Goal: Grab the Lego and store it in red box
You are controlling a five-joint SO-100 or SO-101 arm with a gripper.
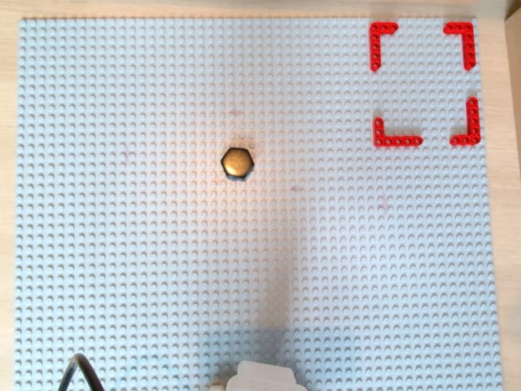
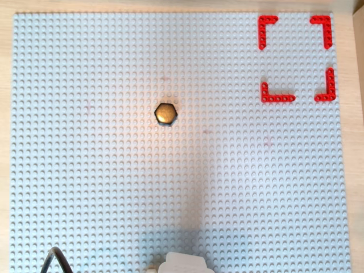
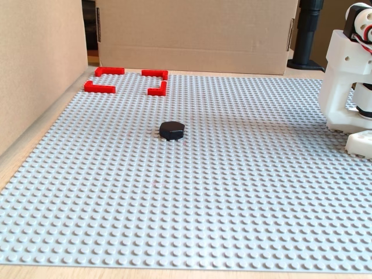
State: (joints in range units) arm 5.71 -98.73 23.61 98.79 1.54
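Nothing of the task is done yet — the Lego [image 1: 238, 163] lies alone near the middle of the studded grey baseplate [image 1: 122, 269], well apart from the red box [image 1: 424, 82] in the far right corner of both overhead views. The box is empty. Only the arm's white base [image 3: 347, 81] shows, so the jaws cannot be judged — grabbing, carrying and storing all remain.

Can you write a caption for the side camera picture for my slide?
A dark hexagonal Lego sits alone on the gray studded baseplate, apart from the empty red box.
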